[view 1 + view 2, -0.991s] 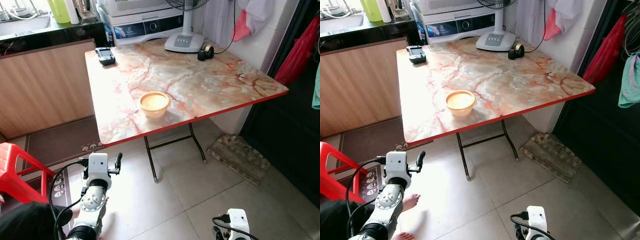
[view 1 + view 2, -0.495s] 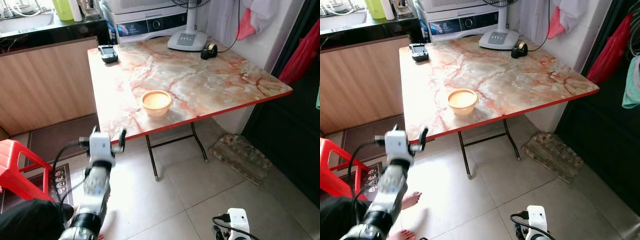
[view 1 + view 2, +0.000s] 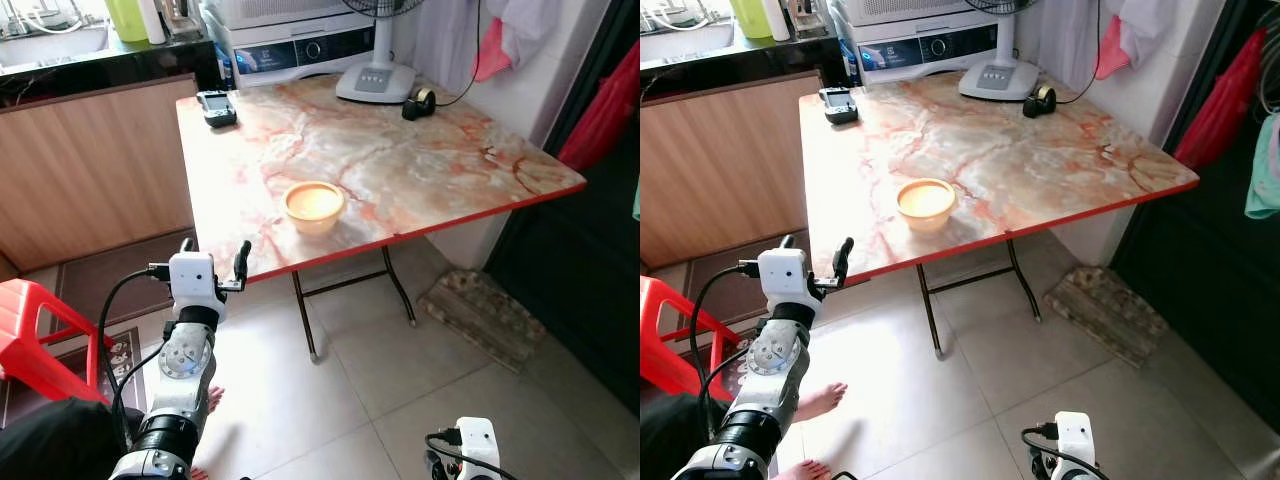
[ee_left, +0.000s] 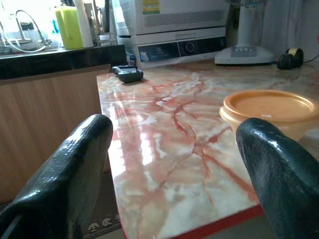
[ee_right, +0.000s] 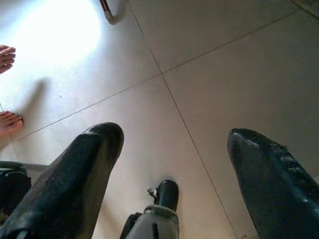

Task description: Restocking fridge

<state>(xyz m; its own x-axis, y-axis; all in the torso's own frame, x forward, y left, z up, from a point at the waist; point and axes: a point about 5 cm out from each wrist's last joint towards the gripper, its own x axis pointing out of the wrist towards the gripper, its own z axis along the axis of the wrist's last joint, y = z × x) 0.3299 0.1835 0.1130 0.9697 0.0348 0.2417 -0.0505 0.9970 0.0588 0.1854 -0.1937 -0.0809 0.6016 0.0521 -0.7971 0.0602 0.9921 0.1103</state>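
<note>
An orange lidded bowl [image 3: 313,206] sits near the front edge of a marble-patterned table [image 3: 420,175] with a red rim. My left gripper [image 3: 213,250] is raised in front of the table's front left corner, open and holding nothing. In the left wrist view its fingers [image 4: 75,164] point across the tabletop, with the bowl [image 4: 271,112] a short way ahead by one finger. My right gripper [image 5: 174,137] hangs low over the tiled floor, open and holding nothing.
A fan base [image 3: 375,82], a tape roll [image 3: 417,103] and a black device [image 3: 215,108] lie at the table's far side. A wooden counter [image 3: 90,170] stands left, a red stool [image 3: 35,335] beside me, a mat [image 3: 485,315] right. A person's bare feet [image 5: 7,55] are near.
My left arm has risen from low over the floor up to the table's front left corner. The view has shifted slightly. The bowl has not moved.
</note>
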